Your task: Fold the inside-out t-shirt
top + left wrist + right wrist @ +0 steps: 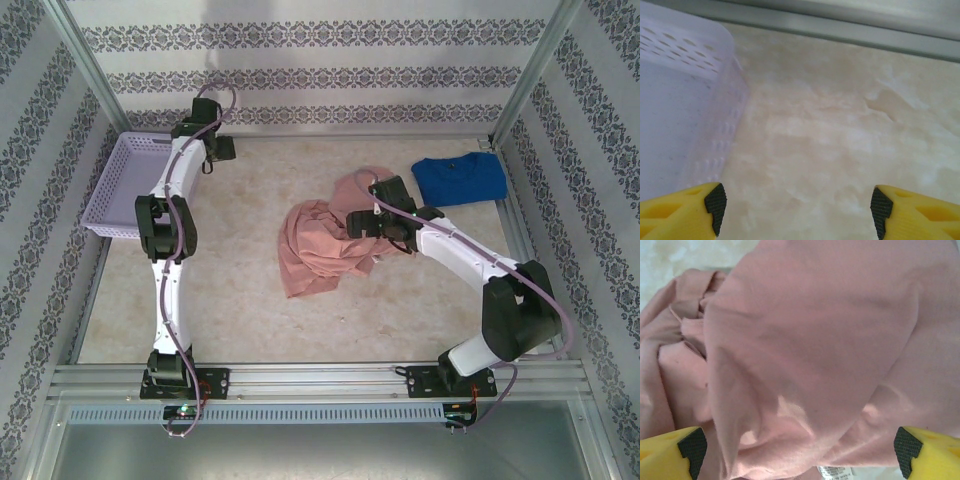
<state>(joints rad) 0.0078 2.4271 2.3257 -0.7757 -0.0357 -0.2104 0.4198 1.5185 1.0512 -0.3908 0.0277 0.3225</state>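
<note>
Seen from above, the pink t-shirt lies in a crumpled heap near the middle of the table, with one flap reaching out toward its one o'clock side. The right gripper hangs over the heap's three o'clock edge, jaws spread wide and nothing pinched between them. In its wrist view both pads sit apart above loose folds, and a small white label peeks out at six o'clock. The left gripper is likewise released, jaws apart over bare table, just beside the lilac basket out at ten o'clock and well apart from the shirt. A blue t-shirt lies at two o'clock and is no part of the job. I judge that folding has not begun, and the step in hand is taking a first hold to spread the heap flat. The next move likely calls for the right gripper to close on a single edge rather than bunched layers, and for the left arm to come across for the opposite side.
</note>
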